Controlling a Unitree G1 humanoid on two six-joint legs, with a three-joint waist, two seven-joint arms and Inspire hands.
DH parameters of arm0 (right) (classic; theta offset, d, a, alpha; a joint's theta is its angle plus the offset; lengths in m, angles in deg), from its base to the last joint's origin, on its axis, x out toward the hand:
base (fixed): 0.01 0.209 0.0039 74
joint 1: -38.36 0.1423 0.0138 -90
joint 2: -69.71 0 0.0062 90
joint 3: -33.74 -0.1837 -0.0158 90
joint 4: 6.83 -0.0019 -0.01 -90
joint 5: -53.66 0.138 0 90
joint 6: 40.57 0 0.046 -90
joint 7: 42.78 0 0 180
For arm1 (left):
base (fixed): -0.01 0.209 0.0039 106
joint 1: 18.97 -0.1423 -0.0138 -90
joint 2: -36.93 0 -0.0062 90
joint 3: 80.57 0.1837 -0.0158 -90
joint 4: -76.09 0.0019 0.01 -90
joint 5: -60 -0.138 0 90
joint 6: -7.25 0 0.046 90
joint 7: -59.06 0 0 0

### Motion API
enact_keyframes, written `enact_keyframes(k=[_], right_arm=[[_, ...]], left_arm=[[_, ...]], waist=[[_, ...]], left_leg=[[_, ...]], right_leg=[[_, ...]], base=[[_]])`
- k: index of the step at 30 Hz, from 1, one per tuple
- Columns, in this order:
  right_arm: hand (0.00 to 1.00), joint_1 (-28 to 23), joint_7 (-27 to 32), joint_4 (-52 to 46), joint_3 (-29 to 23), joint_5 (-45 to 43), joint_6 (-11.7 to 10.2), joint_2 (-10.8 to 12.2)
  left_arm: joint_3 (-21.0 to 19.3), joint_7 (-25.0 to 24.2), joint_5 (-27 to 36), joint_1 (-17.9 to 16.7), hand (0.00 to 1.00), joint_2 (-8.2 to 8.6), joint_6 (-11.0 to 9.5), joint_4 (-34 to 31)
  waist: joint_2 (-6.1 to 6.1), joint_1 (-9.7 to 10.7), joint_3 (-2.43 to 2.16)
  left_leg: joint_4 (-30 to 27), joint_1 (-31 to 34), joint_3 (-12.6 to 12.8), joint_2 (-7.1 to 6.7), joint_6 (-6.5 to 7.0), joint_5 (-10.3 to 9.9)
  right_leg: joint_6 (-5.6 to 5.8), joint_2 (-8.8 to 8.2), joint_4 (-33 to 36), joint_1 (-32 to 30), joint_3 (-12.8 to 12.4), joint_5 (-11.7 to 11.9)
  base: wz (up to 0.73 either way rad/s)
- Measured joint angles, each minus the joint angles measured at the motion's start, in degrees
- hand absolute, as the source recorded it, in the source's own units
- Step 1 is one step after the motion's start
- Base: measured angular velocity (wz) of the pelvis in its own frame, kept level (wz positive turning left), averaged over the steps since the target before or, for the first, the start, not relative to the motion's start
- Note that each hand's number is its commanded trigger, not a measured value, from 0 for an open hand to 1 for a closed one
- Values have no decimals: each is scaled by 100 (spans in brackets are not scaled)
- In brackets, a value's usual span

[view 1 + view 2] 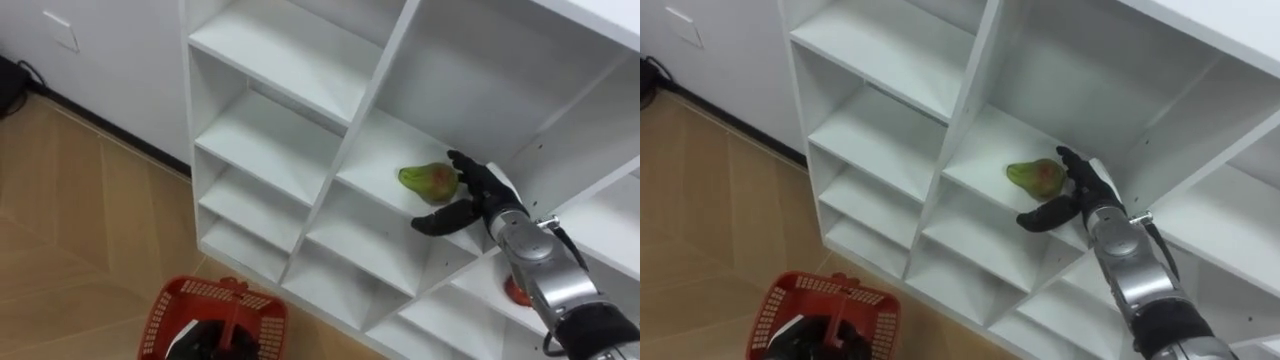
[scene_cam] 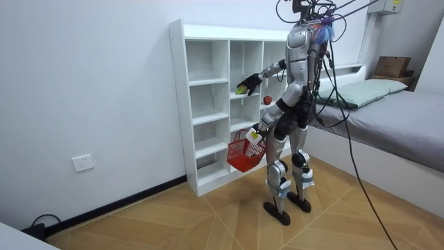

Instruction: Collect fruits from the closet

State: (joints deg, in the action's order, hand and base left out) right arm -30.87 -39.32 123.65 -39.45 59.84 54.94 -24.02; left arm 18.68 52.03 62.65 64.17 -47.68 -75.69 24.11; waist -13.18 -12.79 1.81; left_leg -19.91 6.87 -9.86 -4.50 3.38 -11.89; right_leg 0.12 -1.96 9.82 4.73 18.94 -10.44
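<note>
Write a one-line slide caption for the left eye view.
Right hand, open, reaches the green pear on a white shelf; left hand holds the red basket.

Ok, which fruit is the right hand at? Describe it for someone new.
In the white shelf unit, take the middle column, the shelf where the right hand reaches in. The pear lies there beside its fingers: green with a reddish blush, unlike the red fruit one column right and lower.

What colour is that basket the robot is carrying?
Red; the basket shows best in the room view.
</note>
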Motion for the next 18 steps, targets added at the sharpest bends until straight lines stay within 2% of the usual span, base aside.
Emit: enact_keyframes(k=[3, 6, 12, 14, 18], right_arm=[[0, 0, 35, 6, -1, -1, 0, 13], [0, 0, 185, 4, -9, -31, 0, 96], [0, 0, 463, -35, -13, -207, -19, 222], [0, 0, 543, -34, -12, -188, -82, 233], [0, 0, 669, -22, -14, -195, -228, 343]], left_arm=[[6, 0, 4, 2, 100, -1, 0, 4], [42, 0, -1, 3, 100, -1, 1, 47], [49, 1, -57, -11, 100, 51, 5, 49], [79, 1, -56, -4, 100, 56, 5, 41], [104, 1, -57, -4, 100, 56, 2, 39]], waist=[[20, 2, -13], [88, 13, -48], [352, 155, -126], [437, 201, -124], [475, 303, -108]], left_leg=[[-3, 5, 1, 1, 0, 1], [-4, 10, -1, 0, 1, 1], [6, 3, -4, -5, 4, 9], [20, -5, 1, -4, 2, 12], [55, -12, -4, -2, -6, 31]], right_leg=[[0, -1, 0, -5, 4, 0], [0, -3, 0, -12, 3, 0], [0, -6, -2, 2, 3, 0], [0, -7, -3, 16, 3, 0], [-1, -7, -5, 12, 7, -1]], base=[[0], [0], [0], [0], [0]])
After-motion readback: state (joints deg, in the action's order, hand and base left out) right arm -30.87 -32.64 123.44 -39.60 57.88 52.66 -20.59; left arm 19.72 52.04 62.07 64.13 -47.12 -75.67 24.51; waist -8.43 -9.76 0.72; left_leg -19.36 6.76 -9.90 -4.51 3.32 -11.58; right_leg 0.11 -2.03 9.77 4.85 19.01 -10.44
